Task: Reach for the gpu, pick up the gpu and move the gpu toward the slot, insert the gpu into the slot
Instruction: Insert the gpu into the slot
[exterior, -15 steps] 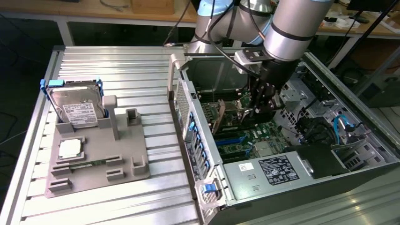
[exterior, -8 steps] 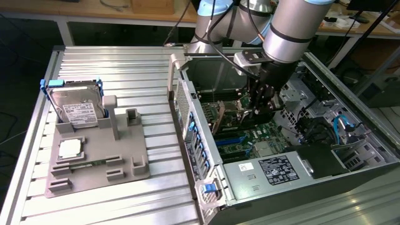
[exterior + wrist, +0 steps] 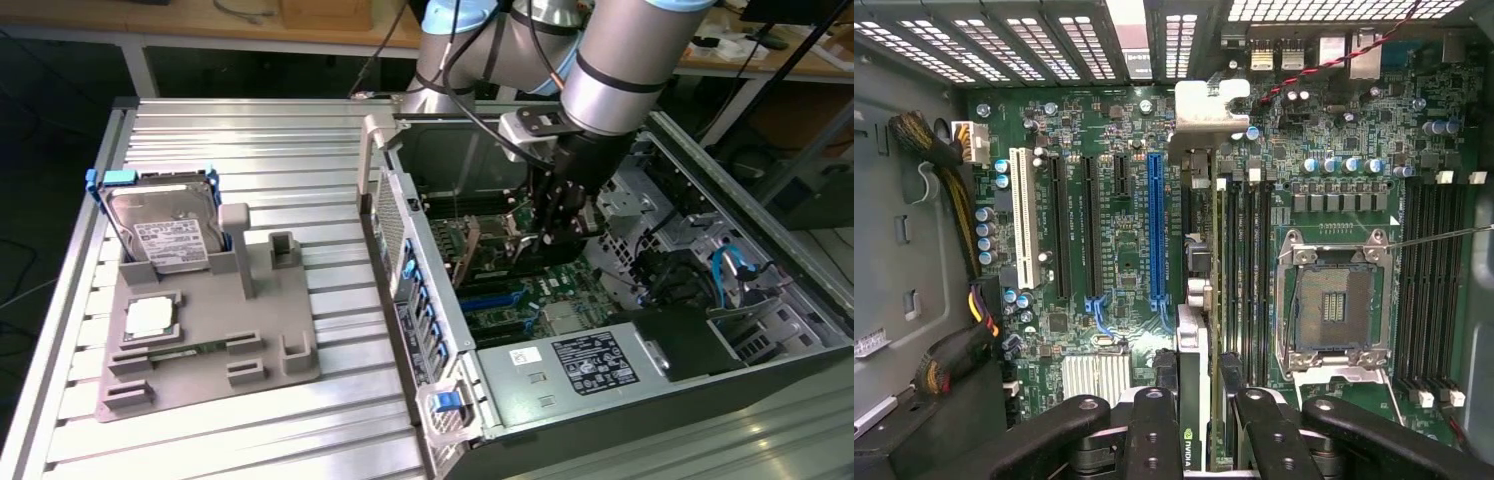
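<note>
In the wrist view my gripper (image 3: 1199, 425) is shut on the gpu (image 3: 1194, 255), which I see edge-on, running away from the fingers (image 3: 1154, 430) to its silver bracket (image 3: 1209, 105). The card hangs above the green motherboard (image 3: 1114, 300), just beside the long blue slot (image 3: 1156, 230) and roughly parallel to it, on the side toward the black memory strips (image 3: 1249, 260). Whether the card touches the board I cannot tell. In the exterior view the gripper (image 3: 558, 228) reaches down inside the open computer case (image 3: 400, 250).
The square processor socket (image 3: 1339, 300) and more memory strips (image 3: 1429, 290) lie past the card; a white slot (image 3: 1024, 230) and cable bundles (image 3: 949, 350) lie on the other side. Outside the case, a grey fixture (image 3: 267, 330) carries a hard drive (image 3: 167, 235) and a processor chip (image 3: 150, 318).
</note>
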{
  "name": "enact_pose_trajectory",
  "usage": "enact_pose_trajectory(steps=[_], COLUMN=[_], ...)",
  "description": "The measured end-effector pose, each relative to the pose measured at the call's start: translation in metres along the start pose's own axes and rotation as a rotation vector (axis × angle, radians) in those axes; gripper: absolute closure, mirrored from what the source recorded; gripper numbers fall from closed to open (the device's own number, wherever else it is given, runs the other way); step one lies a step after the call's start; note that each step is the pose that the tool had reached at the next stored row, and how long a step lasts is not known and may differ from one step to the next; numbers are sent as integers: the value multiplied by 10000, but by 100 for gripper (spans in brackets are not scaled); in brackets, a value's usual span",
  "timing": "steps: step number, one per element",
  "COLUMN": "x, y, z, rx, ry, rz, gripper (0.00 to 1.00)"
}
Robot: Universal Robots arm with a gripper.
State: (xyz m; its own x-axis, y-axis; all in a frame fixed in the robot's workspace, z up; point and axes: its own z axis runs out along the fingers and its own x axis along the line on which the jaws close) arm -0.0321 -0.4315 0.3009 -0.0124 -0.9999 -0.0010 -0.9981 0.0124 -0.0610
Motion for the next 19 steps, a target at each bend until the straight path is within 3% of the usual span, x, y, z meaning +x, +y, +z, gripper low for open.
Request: enact_pose_trajectory(steps=[19], x=[149], y=[2], z=[1], rx=[1], ry=[-4], rz=[1], gripper=[73])
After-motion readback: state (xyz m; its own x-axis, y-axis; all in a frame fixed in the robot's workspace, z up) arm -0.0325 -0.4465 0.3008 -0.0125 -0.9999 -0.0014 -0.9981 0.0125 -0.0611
